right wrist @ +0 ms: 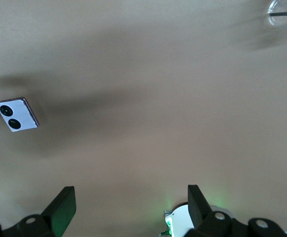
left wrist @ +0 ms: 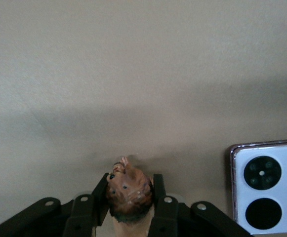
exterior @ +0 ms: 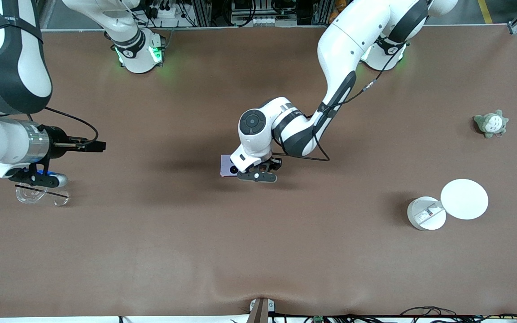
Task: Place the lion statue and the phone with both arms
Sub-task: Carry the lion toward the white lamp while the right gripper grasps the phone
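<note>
Clamped on the lion statue's (left wrist: 128,190) head, my left gripper (left wrist: 129,207) could clip the phone (left wrist: 269,185) just beside it when lifting, while my right gripper (right wrist: 131,205) waits wide open.

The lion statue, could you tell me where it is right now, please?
The lion statue sits between the shut fingers of the left gripper near mid-table, right beside the phone.

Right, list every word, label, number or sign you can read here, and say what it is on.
None can be read.
White round case, toward the left arm's end of the table: a small label with coloured marks, too small to read.
Phone: two black camera rings, no text.
Lion statue: no markings.
</note>
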Motion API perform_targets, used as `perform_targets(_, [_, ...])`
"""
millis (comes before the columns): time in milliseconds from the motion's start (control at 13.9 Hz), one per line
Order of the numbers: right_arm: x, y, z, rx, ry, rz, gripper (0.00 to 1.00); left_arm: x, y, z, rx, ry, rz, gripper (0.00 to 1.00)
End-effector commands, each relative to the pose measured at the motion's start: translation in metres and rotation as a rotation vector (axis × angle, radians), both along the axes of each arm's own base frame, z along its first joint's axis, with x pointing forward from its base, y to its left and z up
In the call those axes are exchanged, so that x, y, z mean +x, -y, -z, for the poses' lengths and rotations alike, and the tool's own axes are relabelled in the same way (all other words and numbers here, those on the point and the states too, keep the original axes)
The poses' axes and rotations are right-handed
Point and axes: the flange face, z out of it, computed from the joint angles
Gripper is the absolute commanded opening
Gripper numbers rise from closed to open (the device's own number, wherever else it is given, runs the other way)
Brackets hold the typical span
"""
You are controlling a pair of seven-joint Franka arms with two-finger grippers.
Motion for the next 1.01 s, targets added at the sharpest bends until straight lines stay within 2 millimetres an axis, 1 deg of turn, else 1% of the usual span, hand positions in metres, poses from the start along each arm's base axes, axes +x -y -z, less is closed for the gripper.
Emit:
perform_targets(0, [0.002,-0.028,-0.008,0.029,0.019,-0.019,1.00,0.024,-0.026,-0.042,0.050,0.026,-0.020,0.00])
perform_targets(215, [0.008,-0.073,0.002,0.101,0.060,-0.053,1.00,0.072,-0.086,-0.095,0.054,0.049,-0.032,0.00])
perform_targets(287, [0.009,-0.091,0.005,0.118,0.081,-0.061,1.00,0.087,-0.108,-0.105,0.056,0.050,-0.036,0.00])
perform_targets(359, [0.012,-0.110,0.017,0.133,0.078,-0.054,1.00,0.101,-0.132,-0.114,0.063,0.046,-0.035,0.00])
perform_targets(431, [0.016,-0.120,0.032,0.162,0.064,-0.036,1.00,0.114,-0.155,-0.121,0.066,0.041,-0.022,0.00])
perform_targets(503, [0.021,-0.136,0.045,0.199,0.073,-0.029,1.00,0.126,-0.177,-0.122,0.066,0.032,-0.007,0.00])
perform_targets(575, [0.024,-0.156,0.058,0.213,0.094,-0.036,1.00,0.136,-0.199,-0.124,0.069,0.027,0.001,0.00])
perform_targets(718, [0.019,-0.213,0.095,0.179,0.106,-0.036,1.00,0.152,-0.240,-0.119,0.083,0.003,0.014,0.00])
perform_targets(790, [0.021,-0.231,0.113,0.177,0.136,-0.028,1.00,0.160,-0.263,-0.118,0.092,-0.018,0.013,0.00])
perform_targets(862, [0.018,-0.249,0.135,0.174,0.144,-0.042,1.00,0.168,-0.286,-0.118,0.087,-0.030,0.003,0.00])
perform_targets(934, [0.016,-0.263,0.156,0.170,0.152,-0.051,1.00,0.172,-0.306,-0.111,0.091,-0.048,0.013,0.00])
